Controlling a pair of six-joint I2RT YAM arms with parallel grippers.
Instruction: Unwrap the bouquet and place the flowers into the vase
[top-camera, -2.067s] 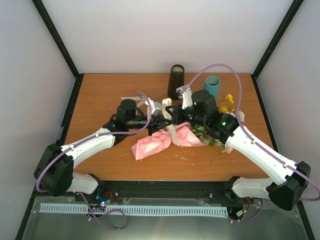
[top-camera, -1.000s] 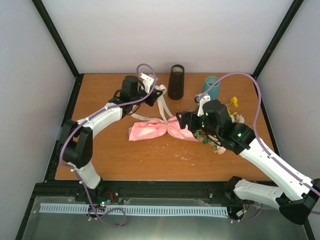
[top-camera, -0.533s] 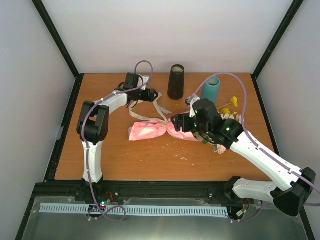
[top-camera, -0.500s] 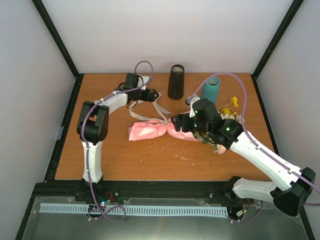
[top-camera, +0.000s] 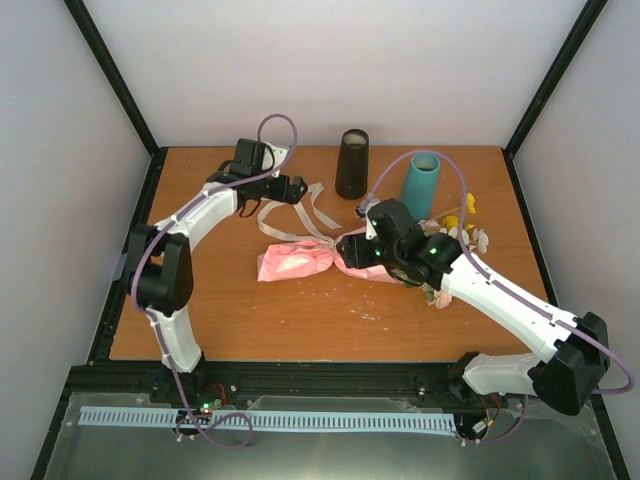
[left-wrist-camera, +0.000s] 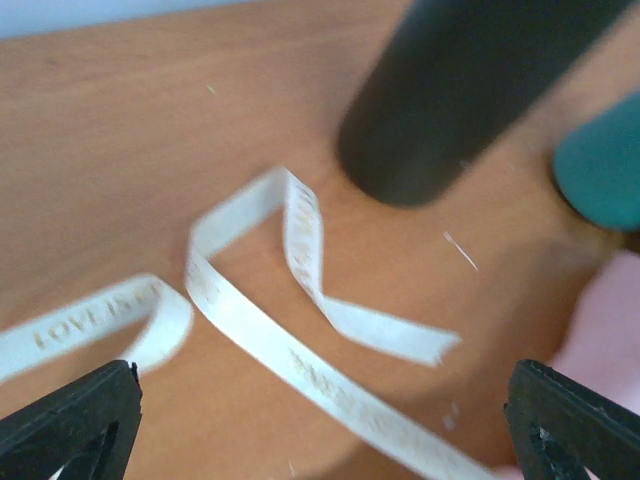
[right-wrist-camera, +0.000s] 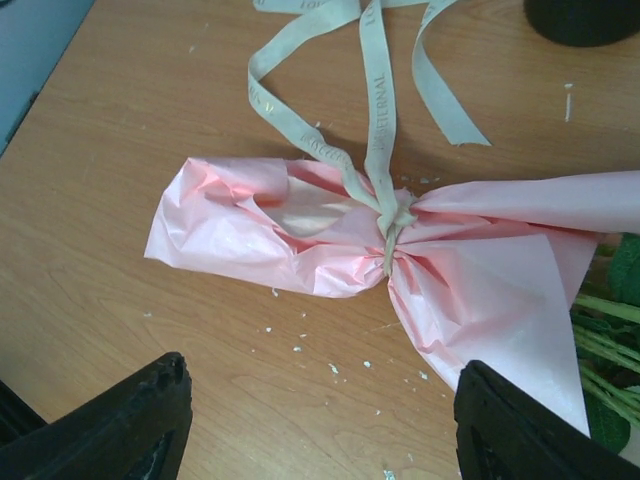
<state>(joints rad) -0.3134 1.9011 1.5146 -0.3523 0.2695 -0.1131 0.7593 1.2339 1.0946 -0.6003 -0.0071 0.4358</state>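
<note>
**A:** From above, where is the bouquet (top-camera: 300, 262)?

**B:** Flat on the table (top-camera: 200, 310), with the flowers (top-camera: 462, 215) pointing toward the teal vase (top-camera: 420, 185) (my guess for the vase, rather than the dark tube (top-camera: 352, 163)). The left gripper (top-camera: 297, 187) hangs by the ribbon (top-camera: 285, 215) tails. The right gripper (top-camera: 350, 250) is over the tied middle.

**A:** Left wrist view?

**B:** The fingers are spread wide with nothing between them, and the ribbon lies loose on the wood below. It looks limp and light, easy to pinch by a tail.

**A:** And the right wrist?

**B:** Those fingers are also well apart and empty, hovering above the pink paper (right-wrist-camera: 290, 245). The knot (right-wrist-camera: 388, 225) cinches it in. I'd judge the paper thin and crinkly, quick to tear, and the stems (right-wrist-camera: 610, 330) bendy. So take the stems low down, never by the soft heads.
</note>
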